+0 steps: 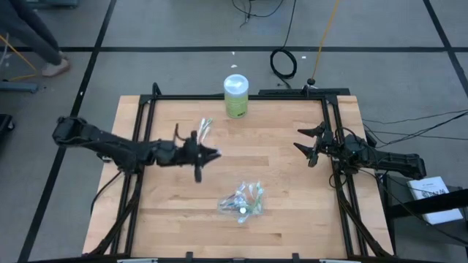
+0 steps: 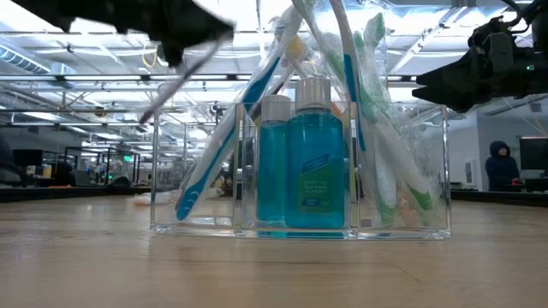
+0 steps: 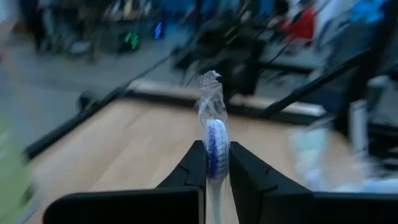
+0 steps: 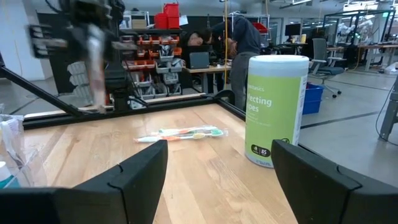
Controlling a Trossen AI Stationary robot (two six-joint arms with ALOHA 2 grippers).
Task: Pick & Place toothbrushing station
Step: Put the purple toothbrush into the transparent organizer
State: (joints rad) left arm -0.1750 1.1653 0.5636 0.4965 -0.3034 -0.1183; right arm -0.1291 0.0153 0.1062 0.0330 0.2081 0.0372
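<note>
Grey floor (image 1: 183, 66), ceiling lights (image 2: 103, 81), shelving (image 4: 158, 46)

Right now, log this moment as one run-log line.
left gripper: jaws shut on wrapped blue-bristled toothbrush, raised over table | right gripper: jaws open, empty, waiting at right edge | clear plastic organizer: holds toothbrushes, blue bottles

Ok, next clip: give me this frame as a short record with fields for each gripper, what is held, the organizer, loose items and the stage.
left gripper: above mid-table, shut on a wrapped toothbrush
right gripper: open, empty, at the table's right side
organizer: clear compartmented box, near front centre of the table
organizer contents: two blue mouthwash bottles in the middle, wrapped toothbrushes standing on either side
loose items: wrapped toothbrushes lying on the wood behind the left gripper
other: green wipes canister at the far edge
stage: toothbrush lifted, not yet placed
</note>
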